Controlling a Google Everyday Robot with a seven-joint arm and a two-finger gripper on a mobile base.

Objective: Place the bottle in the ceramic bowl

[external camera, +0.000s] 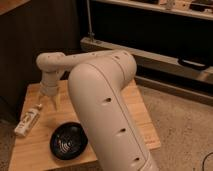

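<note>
The white bottle (28, 120) lies on its side near the left edge of the small wooden table (135, 107), cap toward the back. The glossy black ceramic bowl (68, 140) sits near the table's front edge, to the right of the bottle, with pale rings inside. My gripper (51, 104) hangs fingers-down over the table, just right of the bottle's cap end and behind the bowl. Its two fingers stand apart and open, with nothing between them. My bulky white arm (107, 110) covers the table's middle.
A dark cabinet front rises behind the table on the left. A long metal-framed shelf unit (150, 55) runs across the back right. Speckled floor (185, 130) lies to the right of the table.
</note>
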